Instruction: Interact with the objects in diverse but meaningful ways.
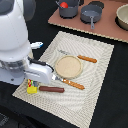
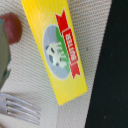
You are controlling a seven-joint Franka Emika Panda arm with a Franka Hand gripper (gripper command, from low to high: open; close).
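A yellow block (image 2: 57, 50) with a red "BUTTER" label lies on the striped placemat (image 2: 30, 85) and fills the wrist view. In the exterior view the yellow block (image 1: 32, 90) sits at the mat's near corner on the exterior view's left. My gripper (image 1: 31, 83) hangs just over it, mostly hidden by the arm, but one grey finger shows. The brown sausage stick (image 1: 51, 89) lies beside the block, and its end (image 2: 11, 26) shows in the wrist view. The white-and-blue fish (image 1: 36, 45) is behind the arm. The red tomato (image 1: 64, 5) sits in the dark pot (image 1: 68, 10).
A tan plate (image 1: 68, 66) is mid-mat, with an orange-handled knife (image 1: 83, 58) behind it and an orange-handled fork (image 1: 70, 82) in front, its tines (image 2: 20, 107) close to the block. A brown board (image 1: 107, 27) at the back holds a pan (image 1: 91, 15) and a bowl (image 1: 122, 17).
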